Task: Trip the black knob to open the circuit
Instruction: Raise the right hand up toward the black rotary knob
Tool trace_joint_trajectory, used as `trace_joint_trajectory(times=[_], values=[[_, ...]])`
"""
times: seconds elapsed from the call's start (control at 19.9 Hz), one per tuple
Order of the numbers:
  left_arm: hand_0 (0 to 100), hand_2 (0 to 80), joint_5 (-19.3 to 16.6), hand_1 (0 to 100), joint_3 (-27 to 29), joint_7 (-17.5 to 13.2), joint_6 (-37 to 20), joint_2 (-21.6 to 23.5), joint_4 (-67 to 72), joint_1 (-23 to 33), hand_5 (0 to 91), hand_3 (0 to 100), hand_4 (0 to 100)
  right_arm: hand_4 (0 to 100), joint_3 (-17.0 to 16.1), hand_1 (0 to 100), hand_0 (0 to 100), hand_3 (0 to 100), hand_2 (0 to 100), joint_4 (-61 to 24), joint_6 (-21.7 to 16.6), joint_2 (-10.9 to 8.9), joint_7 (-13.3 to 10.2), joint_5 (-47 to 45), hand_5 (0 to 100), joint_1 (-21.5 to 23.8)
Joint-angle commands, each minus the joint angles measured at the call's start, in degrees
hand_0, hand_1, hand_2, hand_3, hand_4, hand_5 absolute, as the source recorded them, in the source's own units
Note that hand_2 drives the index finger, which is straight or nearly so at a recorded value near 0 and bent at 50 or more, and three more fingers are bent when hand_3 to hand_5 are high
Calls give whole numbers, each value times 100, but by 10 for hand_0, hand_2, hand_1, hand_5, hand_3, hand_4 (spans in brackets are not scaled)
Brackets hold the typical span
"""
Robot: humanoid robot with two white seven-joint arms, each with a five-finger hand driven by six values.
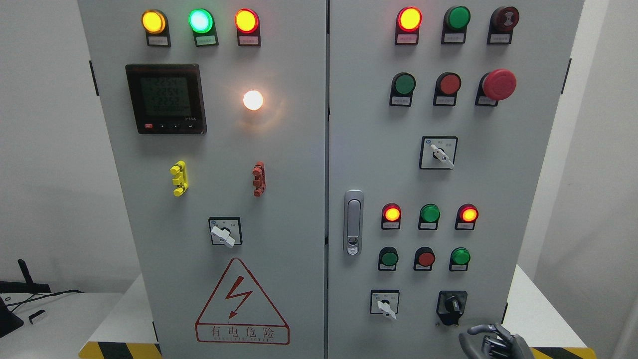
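Observation:
A grey electrical cabinet (309, 164) with two doors fills the view. The black knob (452, 303) sits on a black plate at the lower right of the right door. Its handle points roughly upward. My right hand (491, 341) shows at the bottom edge, just below and to the right of the knob, apart from it. Its grey fingers (479, 329) are loosely curled and hold nothing. The left hand is out of view.
A white selector switch (385, 304) sits left of the black knob; others sit higher (440, 155) and on the left door (223, 234). Lit lamps, push buttons, a red emergency stop (499, 84), a meter (165, 98) and a door latch (353, 222) cover the panel.

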Motion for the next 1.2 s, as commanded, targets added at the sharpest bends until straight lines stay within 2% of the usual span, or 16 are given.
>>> trace_joint_trajectory(times=[0.0,0.35,1.15], values=[[120,0,-176,389,0,3,3,2,0,0,0,0,0,1000,-21,715,195,1000,504,143,-14,-1,-2,53,958,-43],[120,0,-176,389,0,3,3,2,0,0,0,0,0,1000,-170,735,238,1000,461,310,-50,-71,16,53,957,-157],[120,0,-176,389,0,3,3,2,0,0,0,0,0,1000,-153,792,278,1000,441,434,-58,-71,16,53,955,-351]])
